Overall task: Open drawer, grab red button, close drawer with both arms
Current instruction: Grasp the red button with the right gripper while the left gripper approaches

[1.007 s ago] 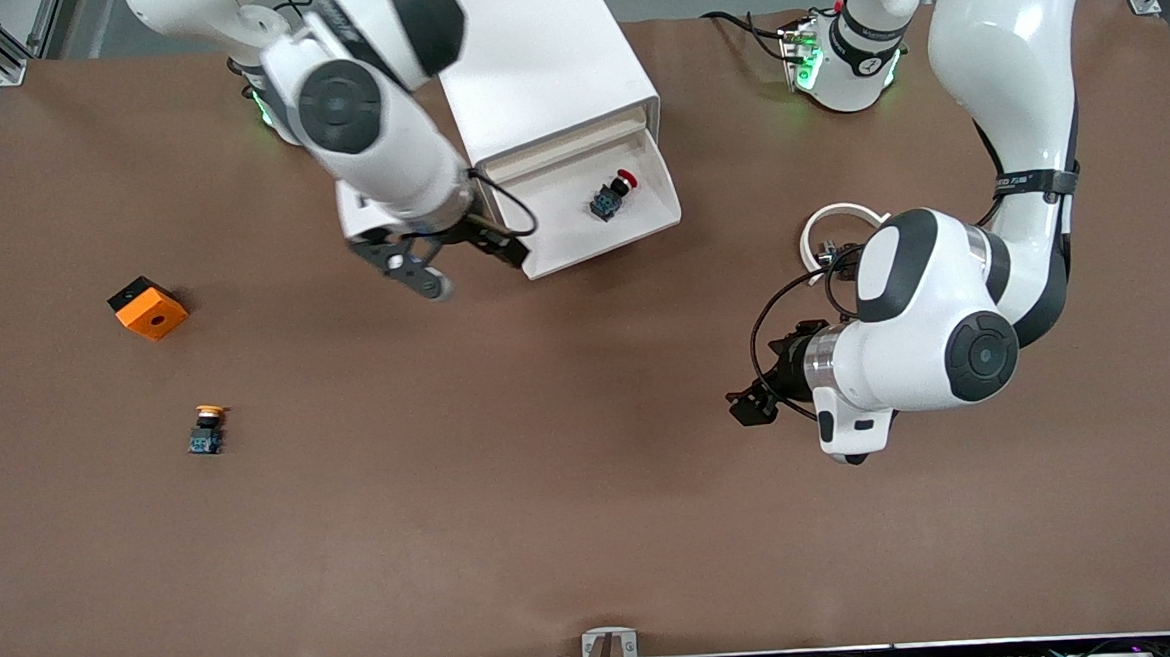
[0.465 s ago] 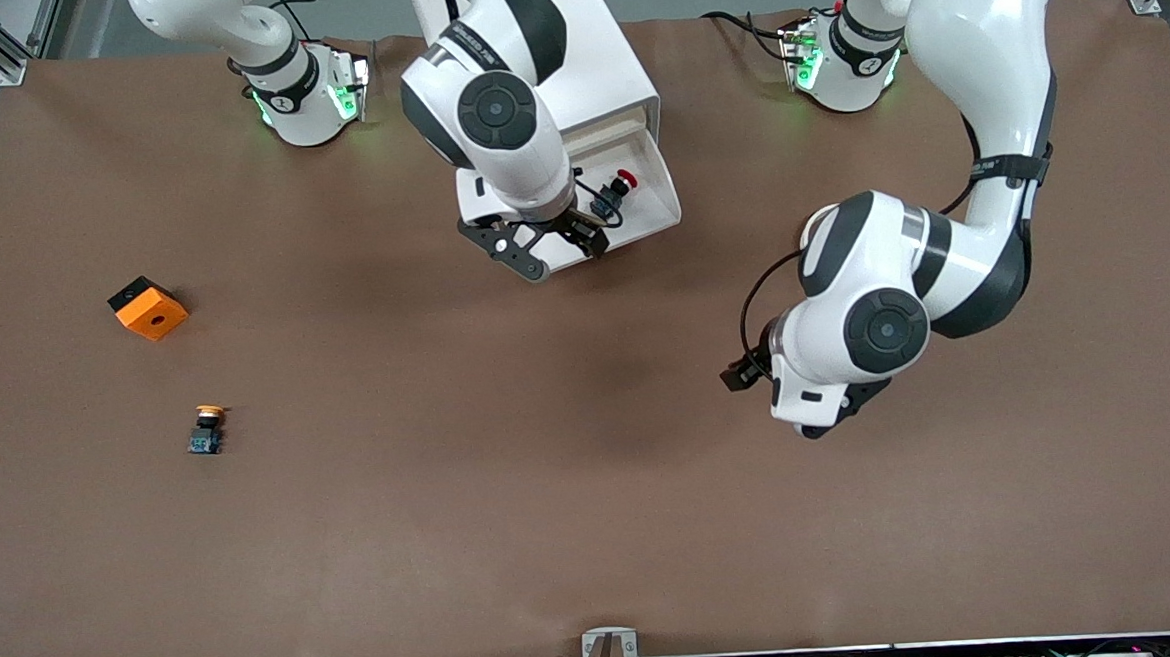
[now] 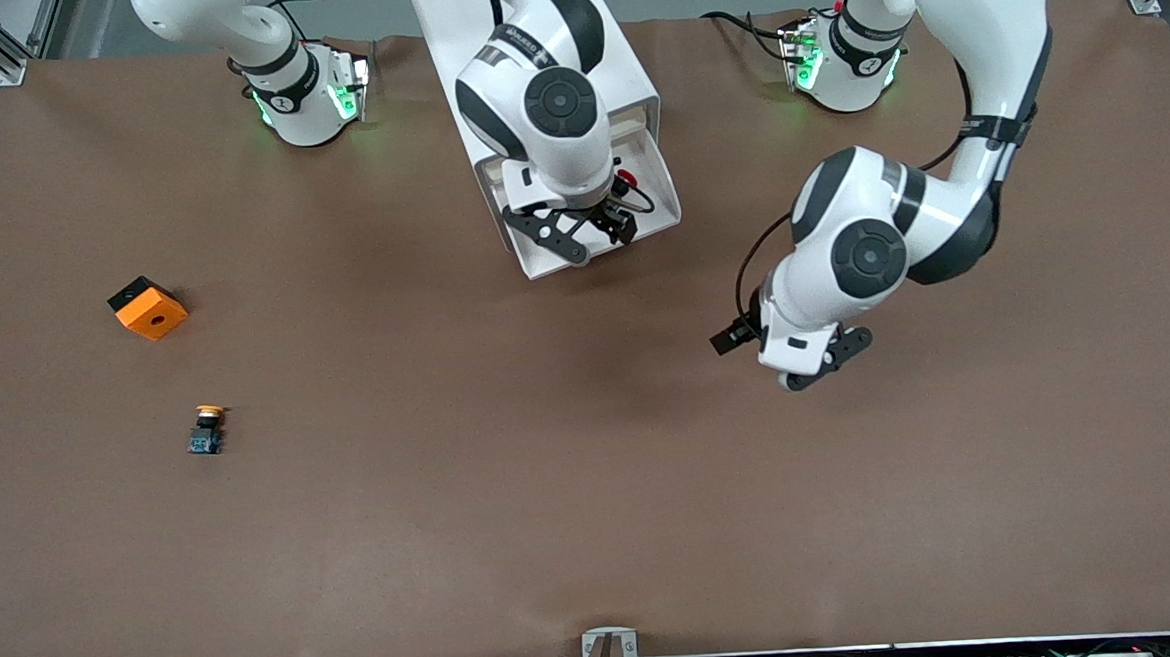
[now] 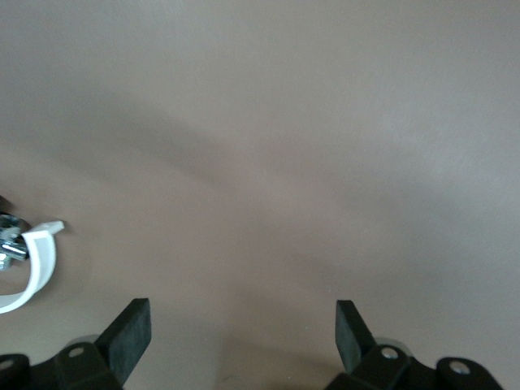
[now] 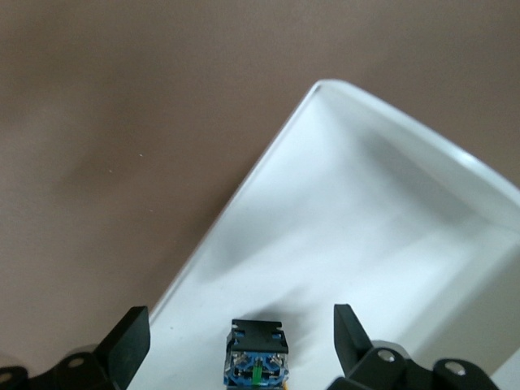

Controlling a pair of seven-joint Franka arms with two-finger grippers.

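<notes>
The white drawer (image 3: 667,202) stands pulled out of the white cabinet (image 3: 621,66). The button lies in it; in the front view only its red cap (image 3: 625,178) shows past the right arm. My right gripper (image 3: 588,236) hangs open over the drawer. In the right wrist view the button's blue base (image 5: 258,366) lies on the drawer floor (image 5: 366,219), between the spread fingers of the right gripper (image 5: 241,325) and apart from both. My left gripper (image 3: 825,361) is open and empty over bare table toward the left arm's end. The left wrist view shows the left gripper (image 4: 241,321) over brown table, with a white ring-shaped part at the left edge.
An orange cube with a hole (image 3: 147,307) and an orange-capped button (image 3: 207,428) lie toward the right arm's end of the table. A white ring-shaped part (image 4: 36,264) shows at the edge of the left wrist view.
My right gripper has swung from beside the drawer's corner to over the drawer, above the button. My left gripper has moved toward the cabinet end of the table and turned.
</notes>
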